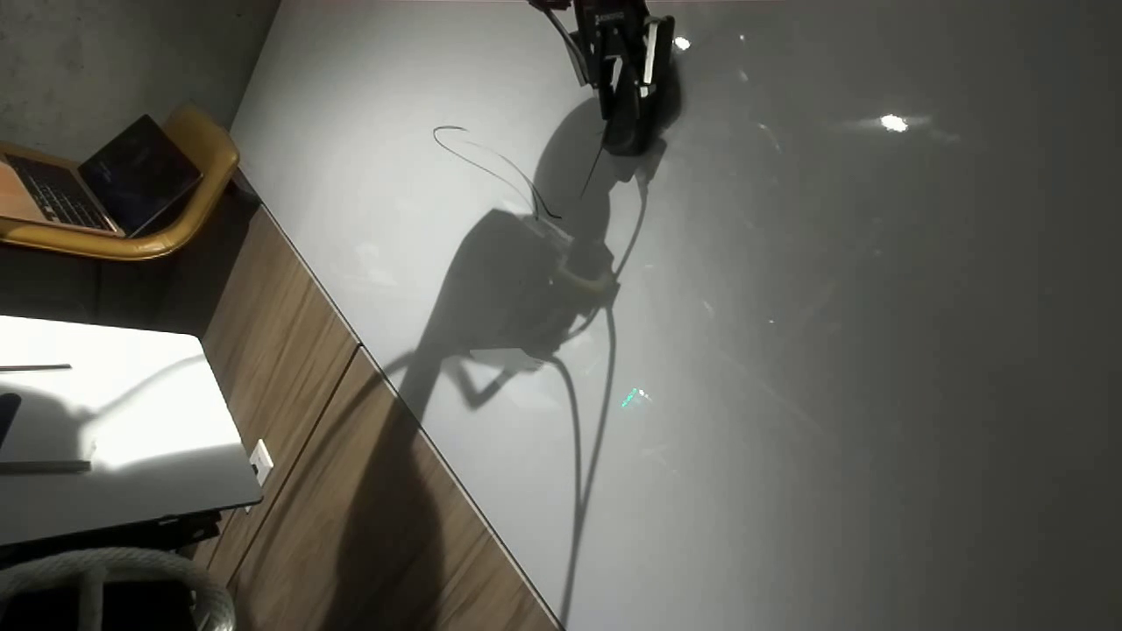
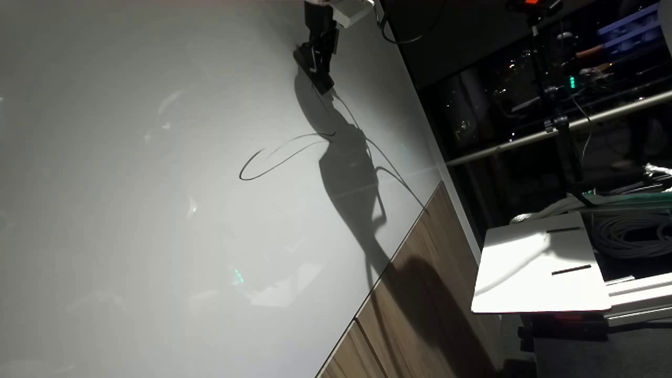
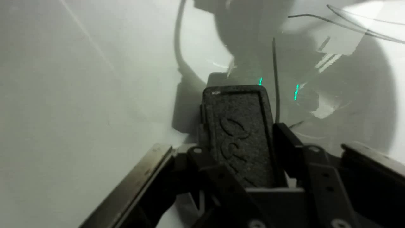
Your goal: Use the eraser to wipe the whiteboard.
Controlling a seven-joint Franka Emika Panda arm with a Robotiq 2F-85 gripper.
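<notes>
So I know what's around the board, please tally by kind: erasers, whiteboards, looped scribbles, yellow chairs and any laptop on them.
Eraser: 1, held in the tool
Whiteboard: 1
Looped scribble: 1
Yellow chair: 1
Laptop on the chair: 1
Total: 5

Sits v. close in wrist view, looks along gripper [image 3: 243, 135] & eraser [image 3: 239, 117] at whiteboard [image 3: 95, 110] w/ pt of scribble [image 3: 367, 33]. In both exterior views, faces whiteboard obliq. from well back, tilted; shares scribble, gripper nr top, wood panels [image 1: 285, 298]. In an exterior view, adds laptop [image 1: 140, 180]; in an exterior view, pale rail [image 2: 525, 139].
</notes>
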